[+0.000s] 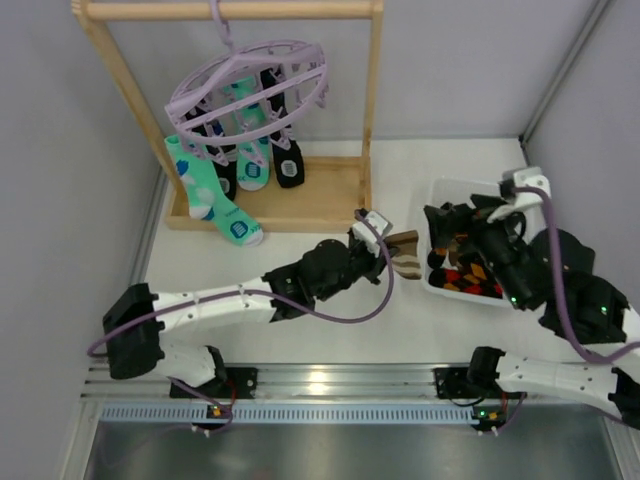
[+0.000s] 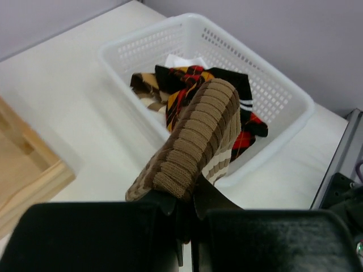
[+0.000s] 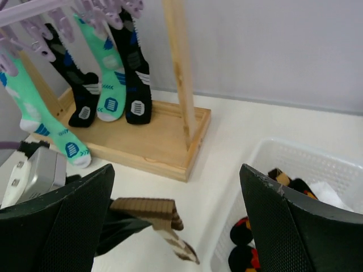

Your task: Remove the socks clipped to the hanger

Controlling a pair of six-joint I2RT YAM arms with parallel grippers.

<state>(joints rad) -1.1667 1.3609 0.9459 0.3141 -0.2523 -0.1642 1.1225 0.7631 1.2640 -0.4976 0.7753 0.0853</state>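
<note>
The lilac hanger [image 1: 250, 85] hangs by its hook from the wooden rack's top bar. Teal socks [image 1: 205, 185] and black socks [image 1: 288, 165] are still clipped to it; they also show in the right wrist view, teal [image 3: 105, 62] and black [image 3: 133, 68]. My left gripper [image 1: 385, 250] is shut on a brown striped sock [image 2: 193, 141] and holds it just left of the white basket [image 2: 283, 85]. The sock also shows in the right wrist view [image 3: 150, 212]. My right gripper [image 3: 176, 221] is wide open and empty, above the basket's left part [image 1: 455, 225].
The white basket [image 1: 440, 190] at the right holds black, red and orange argyle socks [image 1: 470, 275] and a brown striped one. The wooden rack [image 1: 330, 195] stands at the back left, with walls close behind and at both sides.
</note>
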